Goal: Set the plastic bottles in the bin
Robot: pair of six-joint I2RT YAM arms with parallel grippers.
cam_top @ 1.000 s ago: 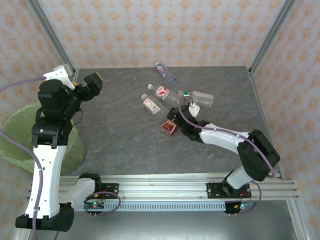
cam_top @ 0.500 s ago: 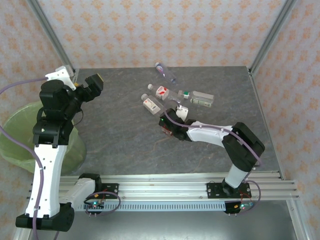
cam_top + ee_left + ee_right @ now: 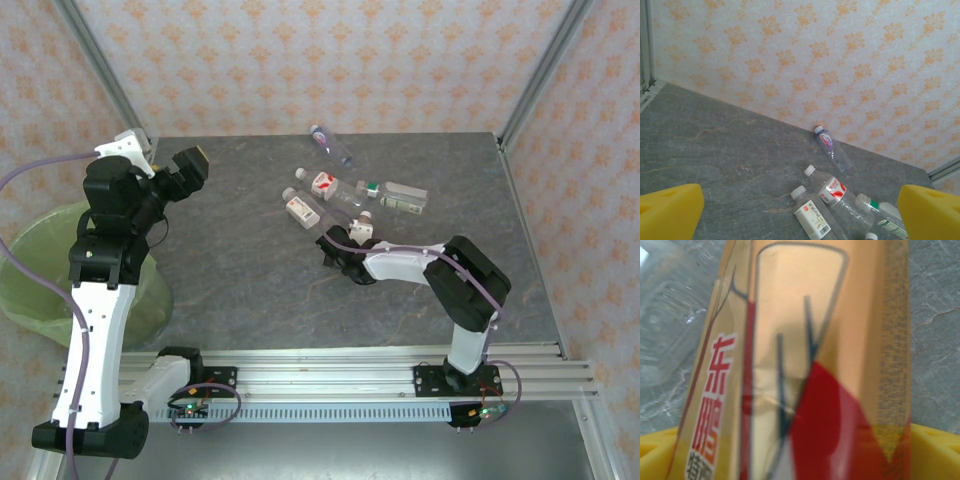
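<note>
Several clear plastic bottles lie at the table's far middle: a purple-labelled one [image 3: 330, 145] [image 3: 832, 147], a red-white labelled one [image 3: 325, 185] [image 3: 832, 190], a white-labelled one [image 3: 303, 210] [image 3: 812, 220] and a green-labelled one [image 3: 395, 195] [image 3: 882, 215]. My right gripper [image 3: 336, 250] [image 3: 795, 460] is down over a bottle with a brown and red label [image 3: 805, 365]; its yellow fingers [image 3: 935, 450] straddle it, still wide. Raised over the table's left side, my left gripper [image 3: 185, 165] [image 3: 800, 205] is open and holds nothing. The bin [image 3: 30, 270] with its light-green bag stands left of the table.
Patterned walls and metal posts [image 3: 100, 70] close in the grey table [image 3: 240, 280]. A white-capped bottle [image 3: 362, 222] lies right beside my right wrist. The aluminium rail [image 3: 320, 375] with both arm bases runs along the near edge.
My right arm has lowered its gripper over the brown and red labelled bottle, which it now covers in the top view. The left arm has barely shifted.
</note>
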